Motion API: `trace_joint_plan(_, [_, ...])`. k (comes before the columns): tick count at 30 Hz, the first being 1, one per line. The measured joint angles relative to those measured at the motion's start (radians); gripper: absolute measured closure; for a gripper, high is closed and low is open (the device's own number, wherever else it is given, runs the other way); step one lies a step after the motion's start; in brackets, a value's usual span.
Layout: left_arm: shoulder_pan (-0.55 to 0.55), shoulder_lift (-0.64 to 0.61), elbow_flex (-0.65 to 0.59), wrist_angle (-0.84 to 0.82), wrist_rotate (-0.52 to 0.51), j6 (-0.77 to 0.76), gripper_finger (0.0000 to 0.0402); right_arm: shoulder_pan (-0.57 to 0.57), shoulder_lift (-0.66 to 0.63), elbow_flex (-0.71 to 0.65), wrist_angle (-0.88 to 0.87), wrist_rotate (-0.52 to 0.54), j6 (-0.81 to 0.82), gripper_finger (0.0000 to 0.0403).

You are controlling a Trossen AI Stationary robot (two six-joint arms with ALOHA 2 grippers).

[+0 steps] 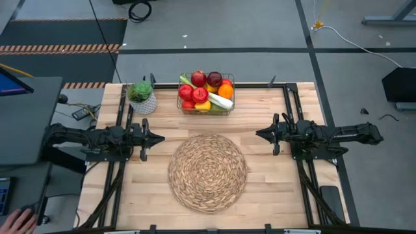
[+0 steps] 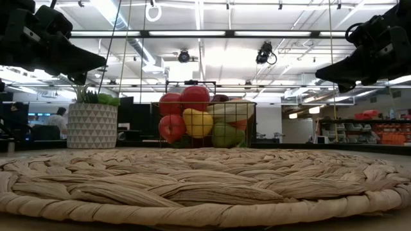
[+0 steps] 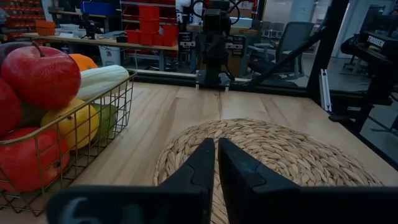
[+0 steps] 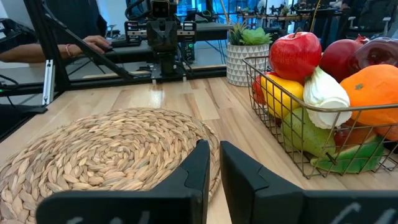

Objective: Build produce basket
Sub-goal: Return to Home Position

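The wire basket stands on its bottom at the middle of the table's far edge, piled with produce: red apples, an orange, a yellow lemon, a green pear and a green-white leek lying across the top. My left gripper hangs level above the table's left side, shut, pointing toward the middle. My right gripper mirrors it on the right side, also shut. Both are empty and well clear of the basket.
A large round woven mat lies at the table's centre, between and below the two grippers. A white pot with a green plant stands left of the basket. A person's hand shows off the table's near left corner.
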Motion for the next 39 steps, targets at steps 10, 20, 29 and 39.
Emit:
trace_joint_plan(10, [0.0,0.0,0.0,0.0,0.0,0.0,0.0366,0.0,0.0,0.0,0.0,0.0,0.0,0.0357])
trace_joint_plan(20, [0.0,0.0,0.0,0.0,0.0,0.0,0.0373,0.0,0.0,0.0,0.0,0.0,0.0,0.0357])
trace_joint_plan(29, [0.0,0.0,0.0,0.0,0.0,0.0,0.0368,0.0,0.0,0.0,0.0,0.0,0.0,0.0357])
trace_joint_plan(39, [0.0,0.0,0.0,0.0,0.0,0.0,0.0376,0.0,0.0,0.0,0.0,0.0,0.0,0.0357])
